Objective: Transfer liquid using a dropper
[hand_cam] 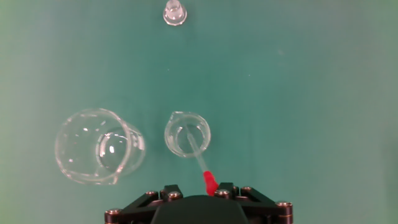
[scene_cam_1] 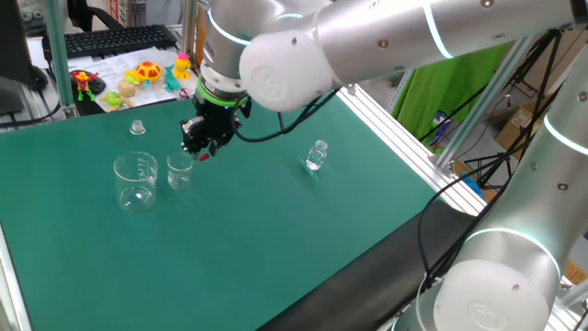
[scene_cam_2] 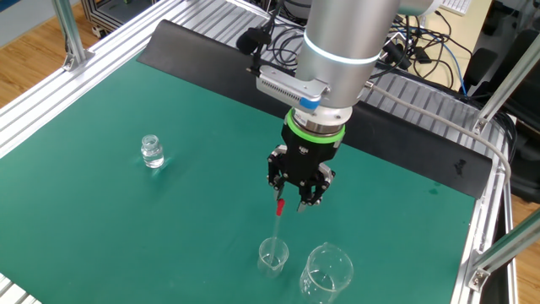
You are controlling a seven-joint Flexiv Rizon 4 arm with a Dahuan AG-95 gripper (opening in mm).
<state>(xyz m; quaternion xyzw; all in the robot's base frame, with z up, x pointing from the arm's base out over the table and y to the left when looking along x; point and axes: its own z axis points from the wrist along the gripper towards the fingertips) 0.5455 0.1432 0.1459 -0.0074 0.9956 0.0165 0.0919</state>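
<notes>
The dropper [hand_cam: 198, 155] stands tilted in the small beaker [hand_cam: 187, 134], with its tip inside and its red bulb [hand_cam: 210, 182] up by my gripper [hand_cam: 199, 188]. The bulb sits between the fingers, close to one of them, and the jaws look apart. In the other fixed view the gripper [scene_cam_2: 299, 196] hovers just above the small beaker [scene_cam_2: 272, 256], with the dropper [scene_cam_2: 278, 221] leaning up to it. In one fixed view the gripper [scene_cam_1: 204, 140] is over the small beaker [scene_cam_1: 179, 171].
A large clear beaker [hand_cam: 99, 146] stands right beside the small one; it also shows in both fixed views [scene_cam_1: 135, 180] [scene_cam_2: 325, 272]. A small clear bottle [scene_cam_1: 316, 156] stands apart on the green mat. A small clear cap [hand_cam: 175, 12] lies beyond the beakers.
</notes>
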